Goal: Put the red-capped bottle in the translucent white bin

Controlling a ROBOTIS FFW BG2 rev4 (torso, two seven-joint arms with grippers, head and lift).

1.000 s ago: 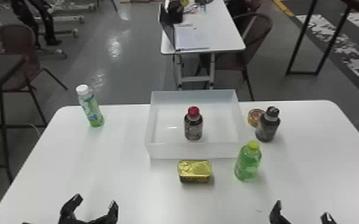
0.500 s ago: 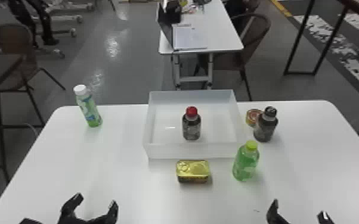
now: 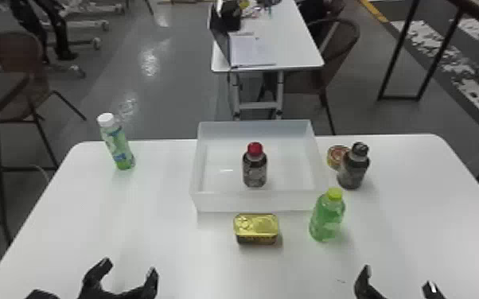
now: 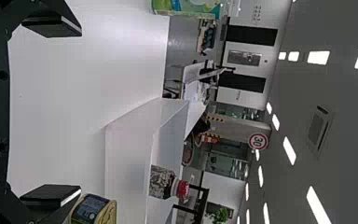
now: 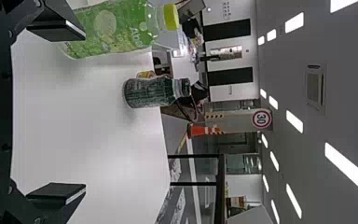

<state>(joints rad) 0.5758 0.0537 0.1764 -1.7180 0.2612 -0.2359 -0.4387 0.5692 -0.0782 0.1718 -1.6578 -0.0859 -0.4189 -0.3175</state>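
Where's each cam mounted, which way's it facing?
Head: on the head, facing forward and down over the table; left claw and right claw at the bottom edge.
Left wrist: on that wrist, facing across the table past the bin; left claw in frame.
Right wrist: likewise, past the green bottle; right claw in frame.
Shared: head and left wrist both show the red-capped bottle.

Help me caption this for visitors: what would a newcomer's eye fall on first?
Probably the red-capped bottle, upright inside the translucent white bin toward the white table's far edge. Next, perhaps, the bright green bottle with a yellow-green cap, standing by the bin's near right corner, and the shiny gold tin just in front of the bin.
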